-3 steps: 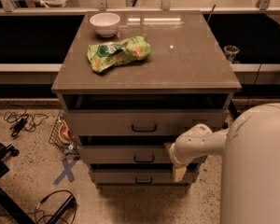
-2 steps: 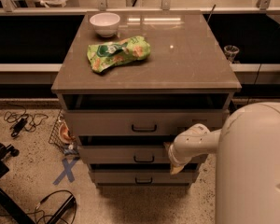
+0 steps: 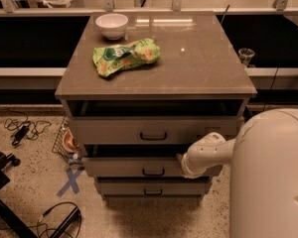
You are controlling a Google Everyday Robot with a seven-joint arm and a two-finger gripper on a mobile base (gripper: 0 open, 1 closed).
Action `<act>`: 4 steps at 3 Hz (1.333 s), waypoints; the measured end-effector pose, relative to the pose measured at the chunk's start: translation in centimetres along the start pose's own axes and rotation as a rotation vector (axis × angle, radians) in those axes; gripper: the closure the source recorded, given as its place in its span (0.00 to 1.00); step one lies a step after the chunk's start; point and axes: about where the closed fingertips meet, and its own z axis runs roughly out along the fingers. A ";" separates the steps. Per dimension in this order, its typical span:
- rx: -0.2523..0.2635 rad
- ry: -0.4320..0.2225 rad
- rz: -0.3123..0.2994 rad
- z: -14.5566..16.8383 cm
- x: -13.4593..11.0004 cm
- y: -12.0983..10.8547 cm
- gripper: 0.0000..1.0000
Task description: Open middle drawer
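Centrally, cabinet top [image 3: 198,58] with bowl [image 3: 111,25] and green bag [image 3: 126,57]; jaws by middle drawer [image 3: 124,166], state unclear.

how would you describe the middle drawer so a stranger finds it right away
Find the brown-topped cabinet with three stacked drawers, each with a black bar handle. The middle drawer is the second down, below the taller top drawer and above the slimmest lowest drawer; the gripper is at its right end.

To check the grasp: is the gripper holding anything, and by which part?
It cannot be told. The gripper is at the front of the middle drawer, to the right of its handle; no hold shows.
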 end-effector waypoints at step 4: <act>0.000 0.000 0.000 -0.9 -0.1 -0.2 1.00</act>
